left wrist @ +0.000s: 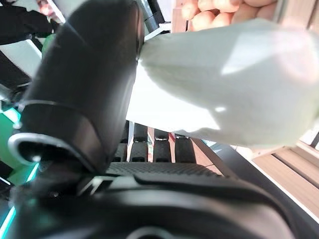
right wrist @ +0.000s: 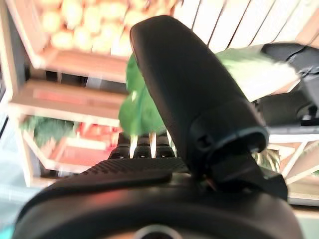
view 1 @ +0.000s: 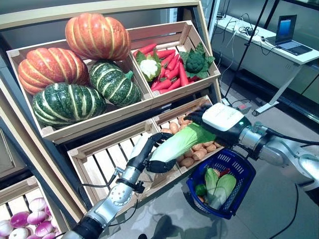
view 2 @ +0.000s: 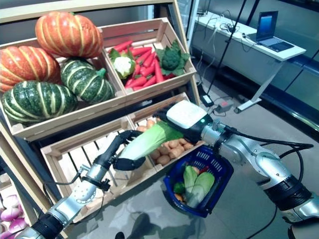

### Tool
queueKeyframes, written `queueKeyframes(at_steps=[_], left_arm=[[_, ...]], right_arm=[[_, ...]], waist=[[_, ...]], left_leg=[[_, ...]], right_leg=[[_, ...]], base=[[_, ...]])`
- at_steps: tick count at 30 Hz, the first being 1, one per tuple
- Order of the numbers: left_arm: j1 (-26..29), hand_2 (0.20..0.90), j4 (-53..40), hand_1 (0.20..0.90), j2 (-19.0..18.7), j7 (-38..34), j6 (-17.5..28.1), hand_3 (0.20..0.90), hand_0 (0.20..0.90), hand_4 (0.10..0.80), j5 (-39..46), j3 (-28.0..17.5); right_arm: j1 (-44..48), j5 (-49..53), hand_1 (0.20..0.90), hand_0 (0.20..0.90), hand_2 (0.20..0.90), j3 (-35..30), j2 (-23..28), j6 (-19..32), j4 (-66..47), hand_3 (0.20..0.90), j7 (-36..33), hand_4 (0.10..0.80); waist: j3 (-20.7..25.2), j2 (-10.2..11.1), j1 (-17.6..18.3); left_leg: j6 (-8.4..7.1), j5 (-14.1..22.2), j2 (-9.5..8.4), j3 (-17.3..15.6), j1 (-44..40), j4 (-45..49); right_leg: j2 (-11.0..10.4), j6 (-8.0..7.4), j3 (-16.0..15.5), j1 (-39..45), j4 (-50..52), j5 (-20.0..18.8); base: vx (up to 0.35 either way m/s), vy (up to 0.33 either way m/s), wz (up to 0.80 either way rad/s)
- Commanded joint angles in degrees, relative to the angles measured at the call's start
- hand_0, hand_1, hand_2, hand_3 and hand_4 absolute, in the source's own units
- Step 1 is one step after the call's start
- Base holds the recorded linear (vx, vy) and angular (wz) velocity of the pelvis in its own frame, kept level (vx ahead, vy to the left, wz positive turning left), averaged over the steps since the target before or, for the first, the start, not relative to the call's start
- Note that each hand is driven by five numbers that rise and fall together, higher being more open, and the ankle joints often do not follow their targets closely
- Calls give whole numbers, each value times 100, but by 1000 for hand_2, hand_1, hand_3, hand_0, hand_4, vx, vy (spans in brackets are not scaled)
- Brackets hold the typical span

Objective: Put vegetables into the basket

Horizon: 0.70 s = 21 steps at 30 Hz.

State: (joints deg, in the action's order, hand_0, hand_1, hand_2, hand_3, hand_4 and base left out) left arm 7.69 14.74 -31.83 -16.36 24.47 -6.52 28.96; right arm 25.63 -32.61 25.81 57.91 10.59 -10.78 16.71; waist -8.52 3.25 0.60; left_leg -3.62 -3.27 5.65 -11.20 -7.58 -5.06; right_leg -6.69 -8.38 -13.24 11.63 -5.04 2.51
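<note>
A long cabbage point(view 1: 182, 142) with a white stalk and green leafy top hangs in the air in front of the stand's lower crates, just above and left of the blue basket point(view 1: 244, 191). My left hand point(view 1: 144, 152) is curled round its white stalk end, seen close in the left wrist view point(left wrist: 224, 84). My right hand point(view 1: 222, 117) reaches over the green top, its thumb and fingers wide open at the leaves point(right wrist: 137, 107). In the basket on the floor lie pale green leafy vegetables point(view 1: 219, 186), a small dark green one point(view 1: 201, 189) and something red point(view 1: 224, 173).
The wooden stand's slatted lower crate point(view 1: 107, 162) is right behind my left arm, and a crate of small brown tubers point(view 1: 199, 149) is under the cabbage. A white desk with a laptop point(view 1: 291, 45) stands at the back right.
</note>
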Motion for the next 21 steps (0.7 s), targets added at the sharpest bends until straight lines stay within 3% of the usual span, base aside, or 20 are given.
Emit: queueKeyframes(at_steps=[1, 8, 21], left_arm=[[1101, 300, -463, 300, 342, -170, 866, 300, 300, 400, 249, -84], [1096, 300, -520, 300, 400, -67, 887, 300, 300, 400, 176, -102], [1268, 300, -319, 300, 548, -57, 926, 300, 300, 400, 91, 77]], right_arm=[[551, 903, 900, 900, 900, 379, -468, -112, 132, 900, 250, 800], [431, 1825, 900, 900, 900, 540, -941, -506, 444, 900, 1209, 800], [821, 2177, 900, 900, 900, 778, -1595, -475, 833, 900, 1215, 800]], waist=[[396, 263, -118], [371, 281, -167], [391, 280, -214]], left_leg=[[-2, 699, -35, -24, -244, 6], [-12, 689, -36, 14, -248, 6], [-9, 676, -40, 30, -253, 6]], right_leg=[[-74, 61, -100, -209, 4, -284], [-73, 86, -135, -176, 4, -277], [-66, 109, -149, -168, 4, -282]], base=[[0, 0, 0], [0, 0, 0], [0, 0, 0]])
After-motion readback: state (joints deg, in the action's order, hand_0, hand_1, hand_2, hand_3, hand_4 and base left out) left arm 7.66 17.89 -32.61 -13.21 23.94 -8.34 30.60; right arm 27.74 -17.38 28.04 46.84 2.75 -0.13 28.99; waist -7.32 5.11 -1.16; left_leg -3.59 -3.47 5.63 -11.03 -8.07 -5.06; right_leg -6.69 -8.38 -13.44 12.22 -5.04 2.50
